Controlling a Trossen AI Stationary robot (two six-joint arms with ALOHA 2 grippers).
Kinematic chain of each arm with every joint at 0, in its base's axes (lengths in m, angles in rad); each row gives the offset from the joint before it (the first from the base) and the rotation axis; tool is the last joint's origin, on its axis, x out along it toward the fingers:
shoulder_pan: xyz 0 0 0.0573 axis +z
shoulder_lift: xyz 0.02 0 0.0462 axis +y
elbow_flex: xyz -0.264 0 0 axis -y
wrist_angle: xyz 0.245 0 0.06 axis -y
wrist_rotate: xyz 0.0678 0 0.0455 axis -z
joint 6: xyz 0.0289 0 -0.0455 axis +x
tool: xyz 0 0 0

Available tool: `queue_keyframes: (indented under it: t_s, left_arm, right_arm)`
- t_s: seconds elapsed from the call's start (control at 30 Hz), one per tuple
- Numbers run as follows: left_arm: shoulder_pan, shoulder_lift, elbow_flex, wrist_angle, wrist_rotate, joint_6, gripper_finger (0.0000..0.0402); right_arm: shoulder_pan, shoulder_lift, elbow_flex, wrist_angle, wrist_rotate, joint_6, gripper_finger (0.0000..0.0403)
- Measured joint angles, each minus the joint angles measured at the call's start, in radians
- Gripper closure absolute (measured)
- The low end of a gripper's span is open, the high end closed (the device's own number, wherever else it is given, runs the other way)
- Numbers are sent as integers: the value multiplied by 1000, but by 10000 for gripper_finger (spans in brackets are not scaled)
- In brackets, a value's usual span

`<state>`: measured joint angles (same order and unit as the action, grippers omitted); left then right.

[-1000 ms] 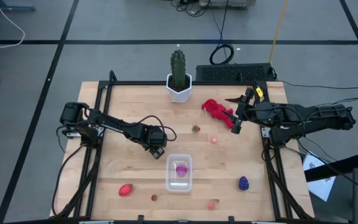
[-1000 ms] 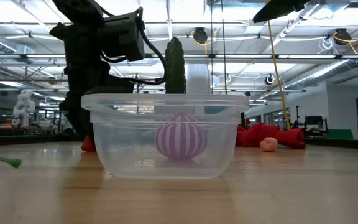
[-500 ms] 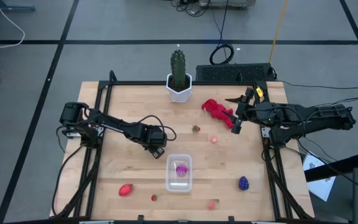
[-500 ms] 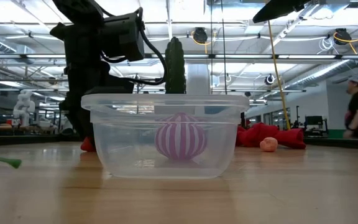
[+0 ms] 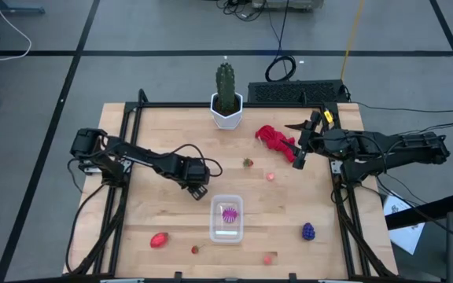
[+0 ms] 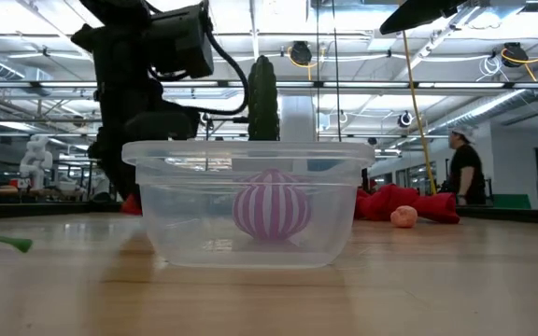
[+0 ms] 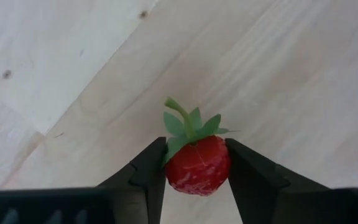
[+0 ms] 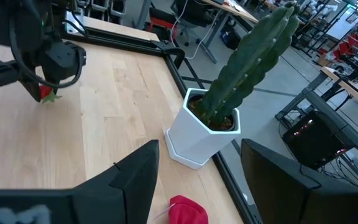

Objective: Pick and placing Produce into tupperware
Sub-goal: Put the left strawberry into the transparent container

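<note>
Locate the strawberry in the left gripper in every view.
High view: hidden under the left gripper, up-left of the tupperware.
Low view: a red sliver of strawberry behind the tupperware's left edge, below the dark arm.
Left wrist view: strawberry clamped between the two fingers, above the wood.
Right wrist view: red with a green leaf, under the far left gripper.
Shared landmark: the tupperware.
</note>
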<state>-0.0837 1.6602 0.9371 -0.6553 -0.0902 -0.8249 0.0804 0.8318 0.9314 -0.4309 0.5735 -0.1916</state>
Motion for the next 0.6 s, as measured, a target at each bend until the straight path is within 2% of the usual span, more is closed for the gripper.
queue_keyframes:
  t_s: [0.23, 0.33, 0.43, 0.6]
  left_arm:
    - [0, -93, 0, 1, 0, -16, 248]
    - [-1, -140, 0, 11, 47, -17, 248]
    - [-8, -182, 1, 43, 76, -18, 248]
    - [-50, -235, 2, 116, 67, -6, 247]
  right_arm:
    - [0, 0, 0, 0, 0, 0, 183]
    - [0, 0, 0, 0, 0, -1, 183]
    - [0, 0, 0, 0, 0, -4, 183]
    - [0, 0, 0, 0, 0, -20, 183]
